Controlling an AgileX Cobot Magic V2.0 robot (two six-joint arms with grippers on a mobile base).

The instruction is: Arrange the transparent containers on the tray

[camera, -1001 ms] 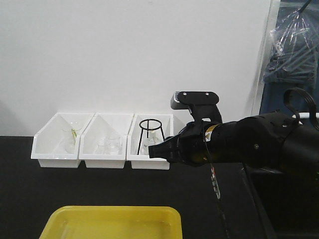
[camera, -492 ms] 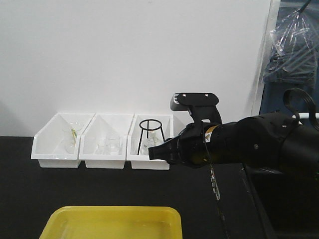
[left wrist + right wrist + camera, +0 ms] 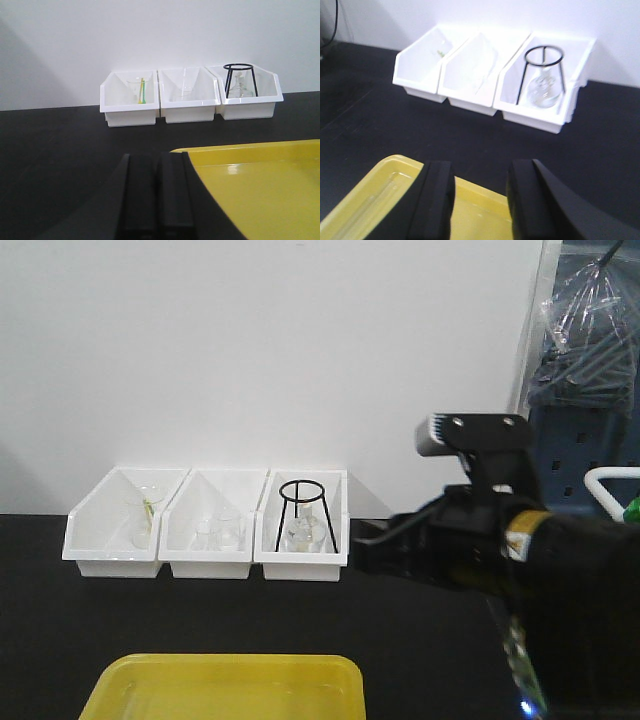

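Your light is bright and even, washing the white wall nearly flat. In the left wrist view a soft grey shadow spreads across the wall's left side. The tray (image 3: 260,185) throws a pale sheen off its yellow floor. The front view is soft and grainy, and the right arm (image 3: 500,560) smears with blur. The right wrist view is slightly hazy, its near fingers (image 3: 436,200) out of focus.

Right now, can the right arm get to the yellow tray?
Probably yes. In the right wrist view the right gripper hangs with its jaws apart high and to the side of the yellow tray, and nothing shows between them.
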